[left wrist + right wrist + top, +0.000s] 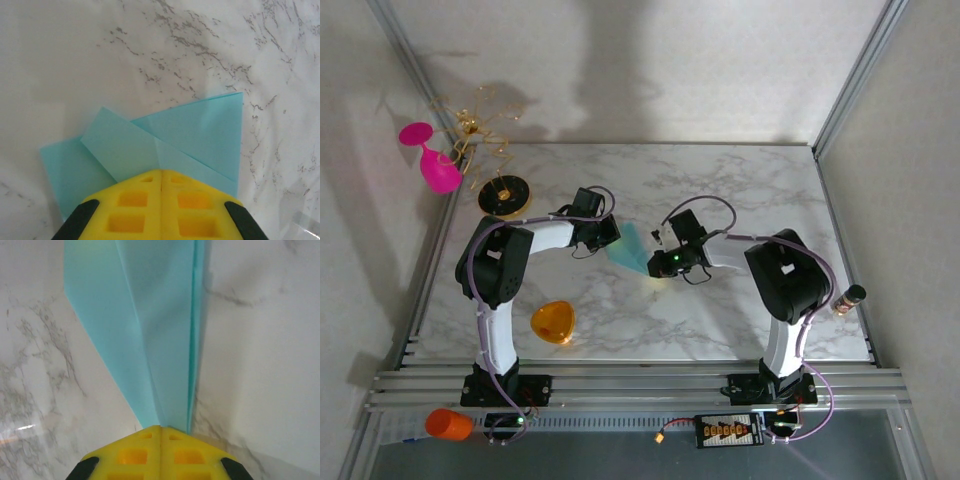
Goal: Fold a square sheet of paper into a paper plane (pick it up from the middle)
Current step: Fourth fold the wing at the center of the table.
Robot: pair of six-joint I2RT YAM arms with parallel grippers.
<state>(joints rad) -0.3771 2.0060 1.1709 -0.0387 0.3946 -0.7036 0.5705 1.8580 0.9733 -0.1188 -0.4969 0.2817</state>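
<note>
The teal square sheet of paper (pixel 630 248), folded into overlapping flaps with a centre crease, lies on the marble table (pixel 740 190) between my two grippers. My left gripper (pixel 605 234) is shut at its upper-left end. In the left wrist view the yellow fingertips (pixel 150 178) meet over the folded paper (pixel 200 130), which runs under them. My right gripper (pixel 660 250) is shut at the paper's lower-right end. From the right wrist camera the paper (pixel 155 330) narrows toward the closed gripper (pixel 161 428) and passes beneath it. Whether either gripper pinches a layer is hidden.
An orange rounded-triangle piece (pixel 553 322) lies near the left arm's base. A pink glass (pixel 435 160) and a gold wire ornament on a black disc (pixel 503 195) stand at the far left. A small bottle (pixel 848 298) sits at the right edge, an orange cup (pixel 447 424) below the rails.
</note>
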